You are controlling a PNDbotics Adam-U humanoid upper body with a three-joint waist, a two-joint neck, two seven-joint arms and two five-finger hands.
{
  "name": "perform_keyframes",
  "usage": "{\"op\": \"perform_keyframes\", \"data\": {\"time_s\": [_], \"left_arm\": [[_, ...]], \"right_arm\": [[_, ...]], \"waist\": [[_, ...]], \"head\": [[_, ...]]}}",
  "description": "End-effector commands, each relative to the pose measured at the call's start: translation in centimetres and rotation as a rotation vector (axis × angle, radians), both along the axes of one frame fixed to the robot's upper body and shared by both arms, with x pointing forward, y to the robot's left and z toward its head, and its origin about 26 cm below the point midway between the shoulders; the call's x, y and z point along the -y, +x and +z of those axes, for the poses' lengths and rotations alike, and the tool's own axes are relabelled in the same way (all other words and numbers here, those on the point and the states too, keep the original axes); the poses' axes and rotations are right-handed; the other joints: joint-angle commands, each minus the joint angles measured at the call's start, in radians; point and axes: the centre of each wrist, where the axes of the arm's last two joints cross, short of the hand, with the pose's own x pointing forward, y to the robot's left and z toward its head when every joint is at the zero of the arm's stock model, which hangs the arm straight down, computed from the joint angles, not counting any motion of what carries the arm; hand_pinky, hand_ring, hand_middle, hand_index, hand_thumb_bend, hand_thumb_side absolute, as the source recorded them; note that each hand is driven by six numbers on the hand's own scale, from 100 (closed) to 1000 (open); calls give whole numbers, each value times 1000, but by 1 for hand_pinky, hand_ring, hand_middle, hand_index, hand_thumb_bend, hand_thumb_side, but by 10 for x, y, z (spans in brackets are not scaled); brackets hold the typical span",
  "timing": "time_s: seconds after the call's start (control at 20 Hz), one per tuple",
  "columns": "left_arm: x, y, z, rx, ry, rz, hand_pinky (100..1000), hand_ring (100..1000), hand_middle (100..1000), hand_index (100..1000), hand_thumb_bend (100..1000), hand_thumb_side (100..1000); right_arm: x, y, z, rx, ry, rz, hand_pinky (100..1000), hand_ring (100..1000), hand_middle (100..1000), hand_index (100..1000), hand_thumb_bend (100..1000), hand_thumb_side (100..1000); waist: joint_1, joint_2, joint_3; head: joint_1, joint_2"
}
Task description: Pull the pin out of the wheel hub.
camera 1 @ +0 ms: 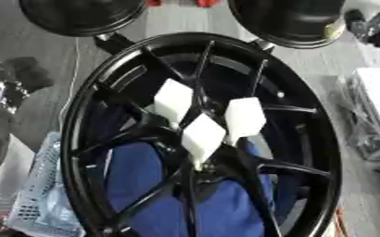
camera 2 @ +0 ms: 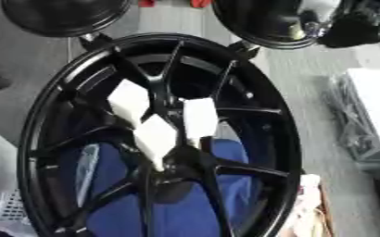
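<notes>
A large black wheel hub (camera 1: 311, 139) with thin spokes fills both views. Three white block-shaped pins sit around its centre: one upper left (camera 1: 174, 99), one to the right (camera 1: 245, 116), one lower middle (camera 1: 203, 137). Nothing touches them. A black and silver shape (camera 1: 11, 81) at the left edge looks like my left arm and hand, well outside the rim. My right hand seems to show at the top right of both views.
Blue fabric (camera 1: 225, 203) lies behind the lower spokes. Two black round discs (camera 1: 84, 16) (camera 1: 294, 21) stand beyond the wheel's top. A pale mesh basket (camera 1: 39, 194) sits at the lower left, and a white box (camera 2: 376, 106) on a grey rack at the right.
</notes>
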Motion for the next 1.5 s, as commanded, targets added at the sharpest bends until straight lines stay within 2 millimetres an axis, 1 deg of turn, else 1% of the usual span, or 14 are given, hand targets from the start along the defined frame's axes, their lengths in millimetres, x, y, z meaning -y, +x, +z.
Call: {"op": "perform_keyframes", "data": {"time_s": [0.05,0.2,0.35,0.45,0.6,0.65,0.7,0.75,0.85,0.9,1.0,1.05,1.25,1.5], "left_arm": [[-3,-2,7,31,3,19,861,696,643,769,100,754],[-4,-2,7,33,3,27,861,696,643,770,100,752],[-4,-2,7,35,2,27,861,697,643,770,100,750],[-4,-2,7,34,1,26,862,697,643,770,100,751],[-4,-2,7,34,2,26,862,698,643,770,100,749],[-4,-2,7,35,3,27,862,698,643,770,100,749],[-4,-2,8,36,3,27,862,698,643,770,100,749],[-4,-2,8,38,4,27,862,698,643,770,100,748],[-4,-2,8,40,5,27,862,699,643,770,100,748],[-4,-2,8,41,6,26,863,699,643,771,100,748],[-3,-2,8,41,7,24,863,699,643,771,100,748],[-3,-2,8,41,7,23,863,700,643,771,100,748],[-3,-2,8,41,9,21,864,701,644,772,100,750],[-3,-2,8,38,11,21,865,702,643,772,100,750]], "right_arm": [[21,-10,11,131,15,-221,464,514,356,287,100,100],[63,-8,-8,172,85,-429,462,517,368,299,100,100],[110,-2,-32,159,152,-633,472,529,397,330,100,100],[137,0,-50,140,197,-751,474,532,406,342,100,100],[167,-1,-74,113,273,-896,508,555,446,386,100,100],[175,-2,-82,98,299,-939,524,565,468,411,132,100],[180,-2,-88,92,322,-970,529,569,481,425,125,100],[185,-3,-94,78,345,-999,541,583,512,458,161,100],[193,-6,-105,41,386,-1036,599,633,613,587,267,100],[194,-6,-110,20,405,-1043,644,694,698,688,333,100],[193,-7,-119,-19,444,-1038,695,763,799,787,364,100],[191,-6,-121,-33,458,-1031,710,787,833,808,357,100],[185,-5,-122,-46,477,-1008,723,801,865,817,375,100],[187,-6,-118,-24,456,-1015,699,786,847,787,377,100]], "waist": [[5,-13,-10],[6,-14,-16],[7,-17,-18],[8,-17,-17],[7,-18,-14],[7,-17,-12],[7,-17,-11],[6,-17,-10],[6,-16,-7],[5,-16,-6],[5,-16,-4],[5,-16,-4],[5,-16,-5],[3,-16,-7]], "head": [[16,-14],[24,-16],[27,-18],[26,-20],[25,-22],[24,-22],[23,-22],[24,-22],[22,-22],[21,-22],[19,-21],[18,-21],[18,-21],[18,-22]]}}
